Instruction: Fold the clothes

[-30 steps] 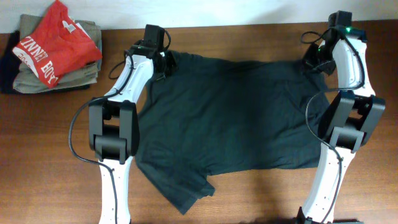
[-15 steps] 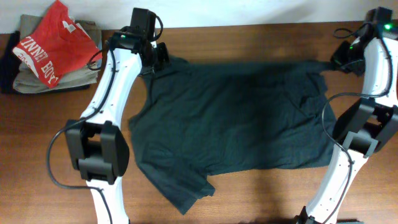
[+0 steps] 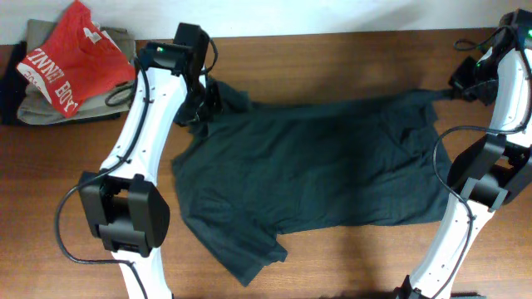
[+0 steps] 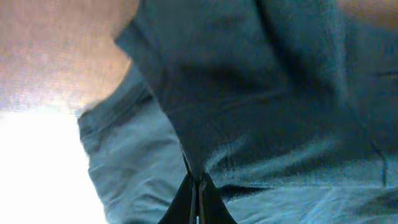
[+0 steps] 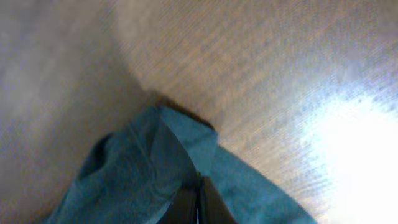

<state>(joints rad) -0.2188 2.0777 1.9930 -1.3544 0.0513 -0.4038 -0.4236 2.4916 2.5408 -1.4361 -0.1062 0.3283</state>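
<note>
The dark charcoal T-shirt (image 3: 316,170) lies spread across the wooden table, plain side up, no letters showing. My left gripper (image 3: 202,98) is shut on the shirt's far left corner, the cloth bunched under it. In the left wrist view the fingers (image 4: 198,202) pinch a fold of the fabric (image 4: 261,112). My right gripper (image 3: 462,85) is shut on the far right corner and pulls it taut to a point. In the right wrist view the shut fingers (image 5: 198,202) hold the cloth tip (image 5: 155,168) above the wood.
A red T-shirt with white lettering (image 3: 71,62) lies on a stack of khaki folded garments (image 3: 50,104) at the far left. The near left sleeve (image 3: 241,253) is folded over near the table's front. Bare wood (image 3: 332,54) lies behind the shirt.
My left gripper has moved toward the front with the left corner, bunching the cloth. My right gripper has swung out to the right and stretched the far edge.
</note>
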